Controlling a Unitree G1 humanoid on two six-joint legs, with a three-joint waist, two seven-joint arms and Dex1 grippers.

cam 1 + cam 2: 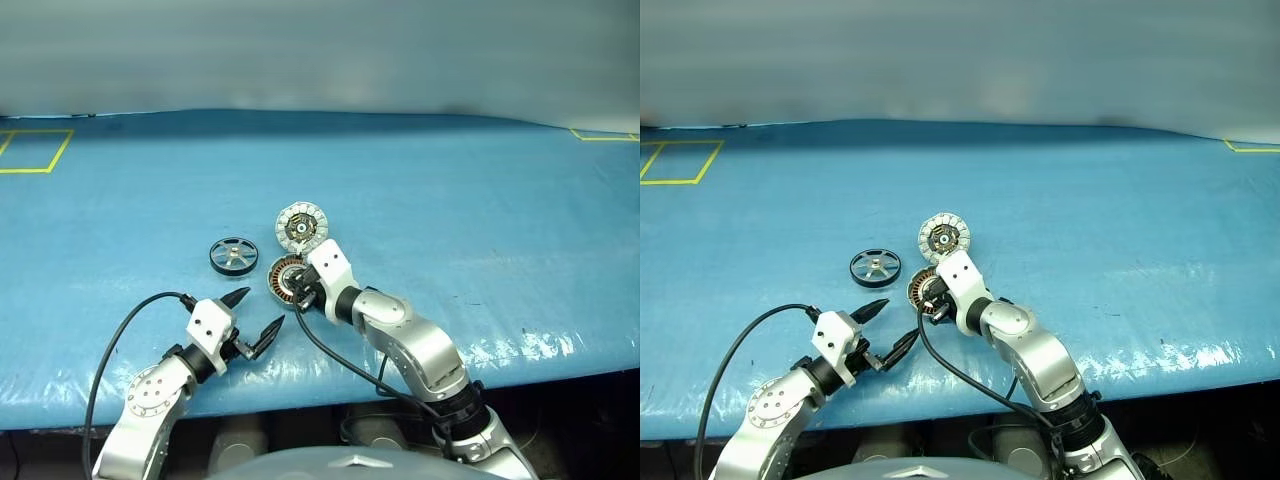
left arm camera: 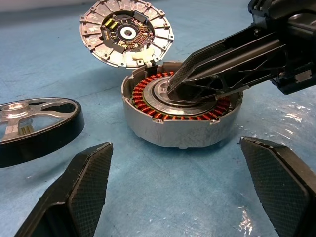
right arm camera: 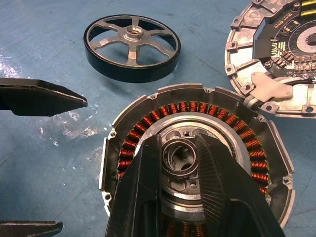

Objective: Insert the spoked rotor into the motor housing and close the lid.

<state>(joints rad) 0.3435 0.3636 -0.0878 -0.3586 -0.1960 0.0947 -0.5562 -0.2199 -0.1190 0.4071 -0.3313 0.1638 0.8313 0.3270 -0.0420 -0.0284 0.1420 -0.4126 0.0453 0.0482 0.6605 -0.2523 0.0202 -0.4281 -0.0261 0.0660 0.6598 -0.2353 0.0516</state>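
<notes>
The spoked rotor (image 3: 132,47), a flat wheel with a black rim, silver spokes and a silver centre hub, lies flat on the blue surface, apart from the motor housing (image 3: 197,148). The housing, a round shallow grey metal cup, sits upright with its ring of copper-brown windings and silver centre exposed. The lid (image 2: 126,32), a round silver disc hinged to the housing's rim, stands open, showing its pale segments and dark centre.

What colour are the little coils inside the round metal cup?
Coppery orange-red coils, clearest in the right wrist view.
</notes>
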